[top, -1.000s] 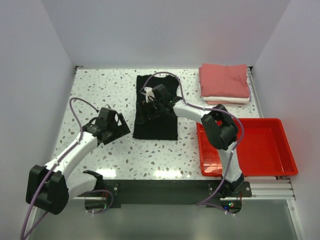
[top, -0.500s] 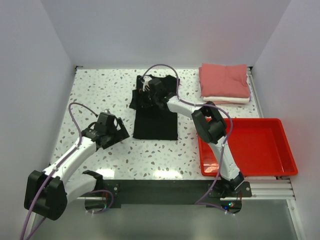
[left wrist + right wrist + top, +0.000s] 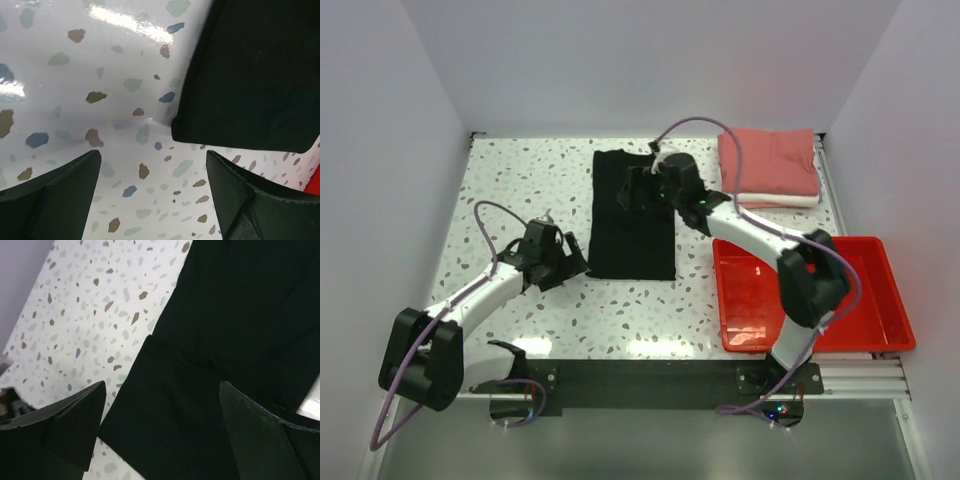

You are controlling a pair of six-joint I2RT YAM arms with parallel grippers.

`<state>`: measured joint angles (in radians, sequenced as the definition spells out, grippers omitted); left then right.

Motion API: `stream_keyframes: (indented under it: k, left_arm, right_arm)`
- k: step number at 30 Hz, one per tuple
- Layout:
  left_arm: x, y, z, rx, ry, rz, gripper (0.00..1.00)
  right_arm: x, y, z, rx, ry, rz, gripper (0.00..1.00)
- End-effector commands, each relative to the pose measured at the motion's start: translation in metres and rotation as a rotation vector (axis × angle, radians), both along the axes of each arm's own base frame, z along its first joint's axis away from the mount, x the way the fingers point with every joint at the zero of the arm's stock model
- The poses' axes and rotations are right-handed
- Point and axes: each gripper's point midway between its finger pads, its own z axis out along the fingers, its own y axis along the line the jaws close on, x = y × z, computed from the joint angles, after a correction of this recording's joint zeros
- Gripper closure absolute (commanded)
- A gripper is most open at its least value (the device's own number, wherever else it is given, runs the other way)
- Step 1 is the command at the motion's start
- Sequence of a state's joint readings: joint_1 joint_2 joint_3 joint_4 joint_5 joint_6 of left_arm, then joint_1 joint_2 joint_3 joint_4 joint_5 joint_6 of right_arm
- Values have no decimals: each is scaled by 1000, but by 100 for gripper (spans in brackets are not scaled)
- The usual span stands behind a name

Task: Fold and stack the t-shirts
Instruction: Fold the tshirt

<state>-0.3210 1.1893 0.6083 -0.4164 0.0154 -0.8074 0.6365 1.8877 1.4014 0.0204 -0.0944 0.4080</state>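
The black t-shirt (image 3: 633, 215) lies flat on the table as a long folded strip. My left gripper (image 3: 566, 262) is open and empty, low over the table just left of the shirt's near left corner (image 3: 182, 131). My right gripper (image 3: 632, 188) is open and empty, hovering over the far half of the black shirt (image 3: 225, 340). The salmon-pink t-shirt (image 3: 770, 160) lies folded on top of the white t-shirt (image 3: 775, 200) at the far right.
A red plastic tray (image 3: 865, 300) stands at the near right, beside the right arm. Speckled tabletop (image 3: 520, 180) lies bare to the left of the black shirt. Walls close in the table on three sides.
My right gripper has risen away from the black shirt's far end, which now lies flat, and has pulled back right. My left gripper has moved right toward the shirt's near left corner.
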Motion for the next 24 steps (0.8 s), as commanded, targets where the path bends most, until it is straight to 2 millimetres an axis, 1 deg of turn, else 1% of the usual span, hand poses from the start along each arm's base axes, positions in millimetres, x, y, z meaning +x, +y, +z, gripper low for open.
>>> stream_keyframes:
  k: [1,2,3,4,5,6,7,8,9,13,14,16,17,18,19,20,21,22,23,24]
  left_arm:
    - [26,-24,11,-94,-89,-72,11]
    - [27,-27,9,-105,-82,-80,15]
    - [30,-29,5,-108,-75,-90,21]
    - [31,-32,4,-118,-72,-99,25]
    - [30,-35,0,-129,-60,-111,32]
    - [33,-37,-1,-135,-67,-113,35]
    - [33,-37,-3,-135,-64,-117,38]
    - [34,-37,-6,-133,-55,-117,44]
    - [34,-38,-7,-135,-53,-116,46]
    - [36,-40,-12,-142,-50,-118,52]
    - [37,-41,-15,-142,-44,-122,55]
    - [38,-39,-19,-128,-36,-121,59]
    - [39,-39,-22,-123,-30,-118,63]
    - [39,-38,-25,-121,-26,-118,65]
    - [39,-38,-26,-118,-24,-119,67]
    - [38,-38,-31,-114,-9,-120,72]
    - [39,-38,-31,-111,-7,-122,76]
    - [39,-38,-34,-107,1,-124,83]
    - [38,-38,-37,-107,12,-125,96]
    - [38,-39,-37,-109,12,-130,100]
  right_arm:
    - [-10,-47,47,55,-108,-124,1]
    - [-20,-55,64,73,-138,-124,1]
    - [-30,-65,45,38,-112,-137,1]
    - [-35,-72,42,27,-106,-148,1]
    - [-44,-78,47,28,-109,-151,1]
    - [-51,-86,35,10,-82,-163,1]
    - [-54,-91,35,7,-79,-182,1]
    - [-58,-94,34,9,-77,-189,1]
    - [-64,-99,30,16,-68,-201,1]
    - [-73,-105,28,43,-62,-221,1]
    - [-75,-105,28,46,-58,-217,1]
    - [-79,-105,27,59,-50,-212,1]
    - [-81,-105,25,60,-39,-209,1]
    - [-85,-102,24,73,-26,-192,1]
    - [-87,-102,27,82,-26,-183,1]
    - [-89,-102,26,83,-23,-177,1]
    - [-93,-97,27,86,-24,-140,1]
    - [-95,-96,26,78,-28,-117,1]
    - [-99,-95,22,55,-18,-84,1]
    - [-102,-92,22,27,-31,-32,1]
